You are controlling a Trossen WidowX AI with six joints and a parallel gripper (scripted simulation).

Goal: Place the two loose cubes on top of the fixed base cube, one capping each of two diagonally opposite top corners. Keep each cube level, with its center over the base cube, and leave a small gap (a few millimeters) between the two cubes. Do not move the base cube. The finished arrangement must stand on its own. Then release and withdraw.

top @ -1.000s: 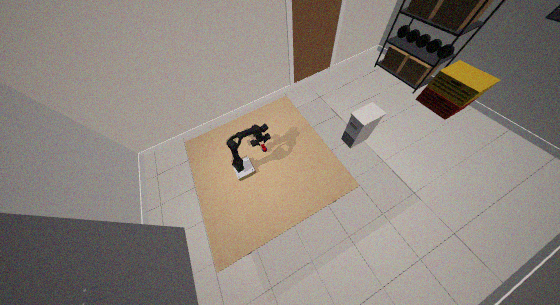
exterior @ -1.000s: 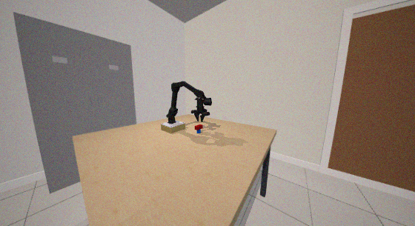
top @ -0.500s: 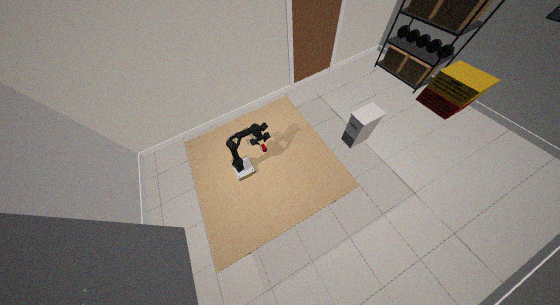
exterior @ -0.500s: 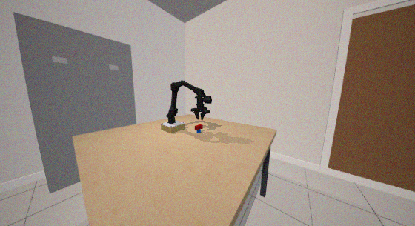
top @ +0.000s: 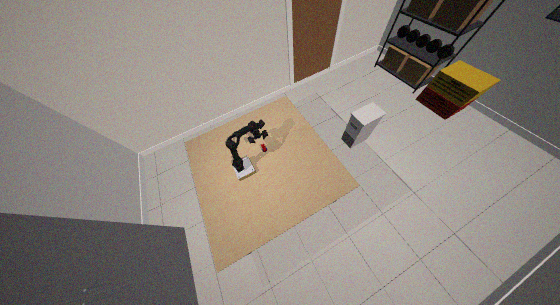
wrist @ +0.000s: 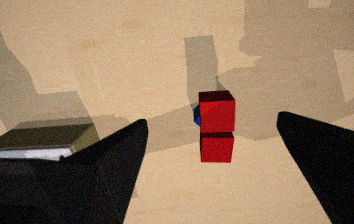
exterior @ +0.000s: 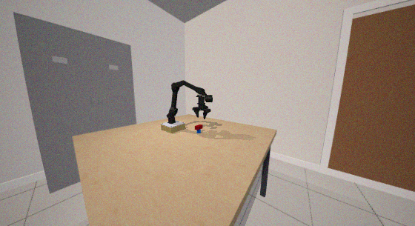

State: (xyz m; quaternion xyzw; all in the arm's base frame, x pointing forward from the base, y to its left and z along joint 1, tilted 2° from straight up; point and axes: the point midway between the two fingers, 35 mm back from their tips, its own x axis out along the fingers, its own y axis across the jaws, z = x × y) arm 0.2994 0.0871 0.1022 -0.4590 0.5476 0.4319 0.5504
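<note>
We count two red cubes (wrist: 217, 116) and one blue base cube (wrist: 197, 115); in the wrist view the two red ones sit one behind the other, edges close, and only a sliver of blue shows at the left side of the farther one; in the exterior view the red pair (exterior: 198, 127) rests on top of the blue cube (exterior: 198, 131), which stands on the table (exterior: 155, 177) toward its far edge, just beside the arm's base plate (exterior: 173, 127). We have one gripper (exterior: 201, 116), hanging above the stack and apart from it; its jaws stand wide with nothing between them, and the two dark fingers frame the cubes from either side in the wrist view; whether a gap separates the two red cubes we cannot tell.
</note>
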